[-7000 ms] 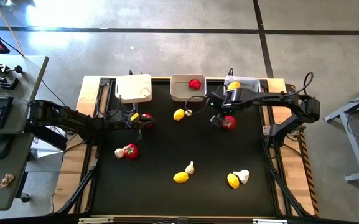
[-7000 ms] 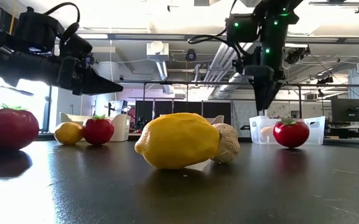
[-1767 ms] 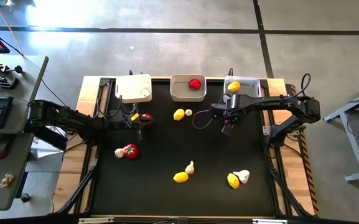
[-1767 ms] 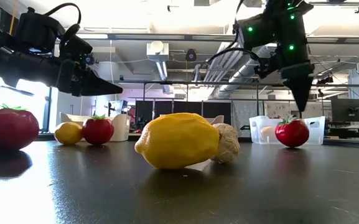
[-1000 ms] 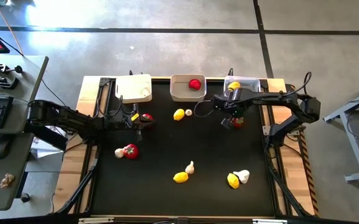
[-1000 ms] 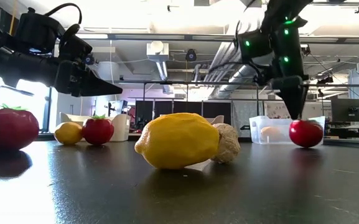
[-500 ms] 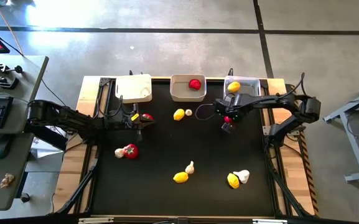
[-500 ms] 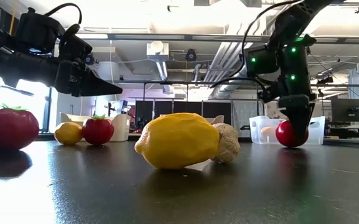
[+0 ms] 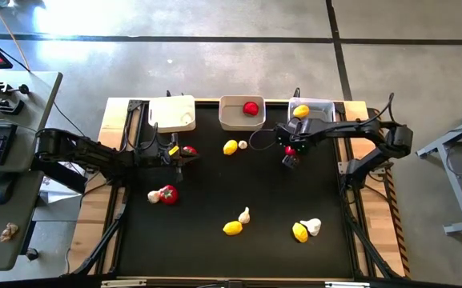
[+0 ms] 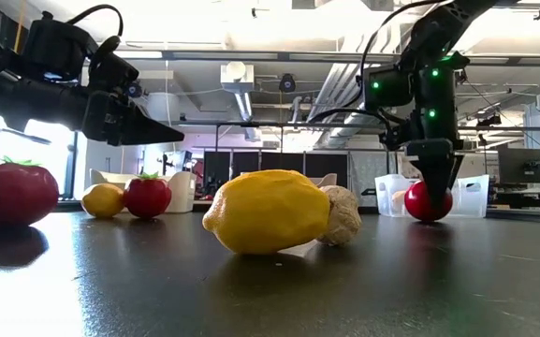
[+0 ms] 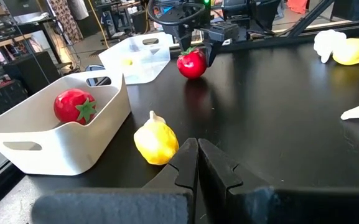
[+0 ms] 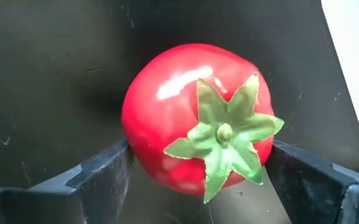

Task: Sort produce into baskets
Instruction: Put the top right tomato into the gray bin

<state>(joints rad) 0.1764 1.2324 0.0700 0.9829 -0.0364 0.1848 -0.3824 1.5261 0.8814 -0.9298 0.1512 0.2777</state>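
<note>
So the right end effector is down on the surface with its fingers spread wide on either side of a red tomato. From the right wrist view the fingers flank it with no visible gap on either side, though I can't tell if they're touching it. That spot is just in front of the clear basket at the far right corner, which has a lemon in it.

The middle basket holds one tomato, and the white basket sits next to it along the far edge.

The left end effector hovers with fingers pinched shut and empty, right by another tomato.

There's plenty of open black surface in the middle; the remaining pieces sit more toward the near side.
</note>
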